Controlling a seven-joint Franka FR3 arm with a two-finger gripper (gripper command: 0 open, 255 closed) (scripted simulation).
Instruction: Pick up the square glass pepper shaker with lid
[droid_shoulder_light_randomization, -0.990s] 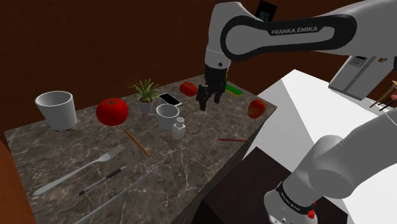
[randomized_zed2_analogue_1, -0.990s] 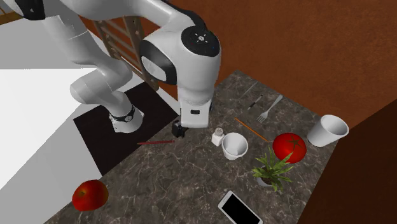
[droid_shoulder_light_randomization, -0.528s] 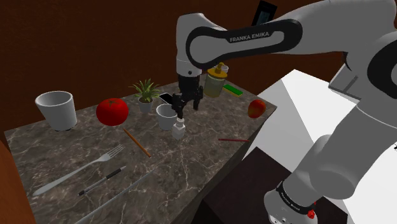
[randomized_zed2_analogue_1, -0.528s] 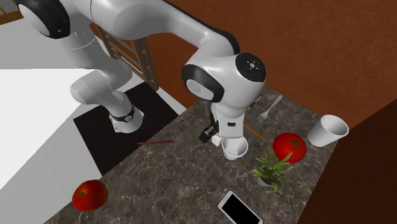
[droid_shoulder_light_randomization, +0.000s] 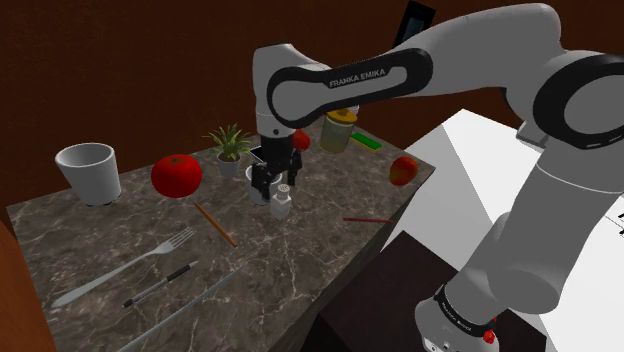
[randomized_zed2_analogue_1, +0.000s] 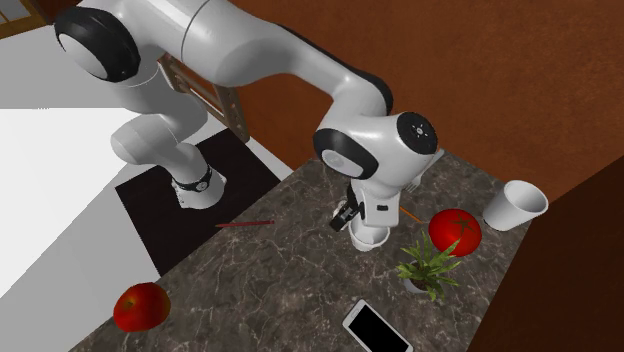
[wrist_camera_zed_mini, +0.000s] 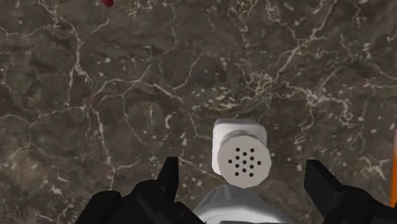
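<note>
The white arm (droid_shoulder_light_randomization: 470, 55) rises from its stand at the shoulder view's lower right, bends at the elbow and stretches across toward that view's left. Its wrist is turned straight down over the dark, veined bench (droid_shoulder_light_randomization: 300, 265). The gripper (droid_shoulder_light_randomization: 272, 183) hangs low over the shaker (droid_shoulder_light_randomization: 281, 204), which stands upright on the bench just beside a small white cup (randomized_zed2_analogue_1: 368, 237). A tomato (droid_shoulder_light_randomization: 177, 175) and a potted plant (droid_shoulder_light_randomization: 229, 143) sit farther toward the shoulder view's left. In the second exterior view the thick last joint of the arm (randomized_zed2_analogue_1: 385, 160) leans over the cup. The wrist view looks down on the shaker's pale square body and its round lid (wrist_camera_zed_mini: 245, 162), which is dotted with holes. The fingers (wrist_camera_zed_mini: 167, 181) stand wide apart, one on each side of the shaker, and neither touches it.
</note>
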